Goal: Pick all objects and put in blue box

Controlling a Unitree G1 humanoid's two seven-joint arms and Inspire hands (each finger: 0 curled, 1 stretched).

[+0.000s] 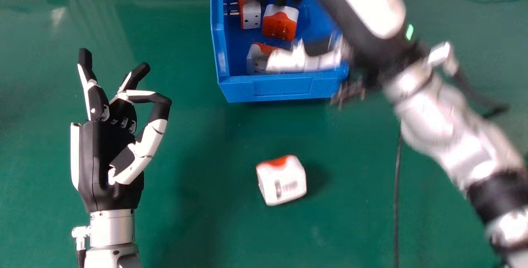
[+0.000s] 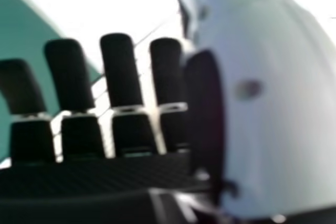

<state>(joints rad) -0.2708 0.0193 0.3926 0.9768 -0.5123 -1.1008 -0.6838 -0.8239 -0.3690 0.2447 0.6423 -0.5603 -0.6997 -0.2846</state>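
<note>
Three adapters lie inside the blue box at the surface's far edge; most seems done. One adapter (the lone straggler) sits well in from that edge, awaiting pickup. The right hand, above the box, looks released and empty; the left hand idles at the head view's left, loosely relaxed.

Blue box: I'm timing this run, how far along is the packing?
At least three orange-and-white blocks already lie in the blue box. The right hand is over it, with straight fingers and nothing visible in its grasp. One similar block is left, on the green table.
</note>
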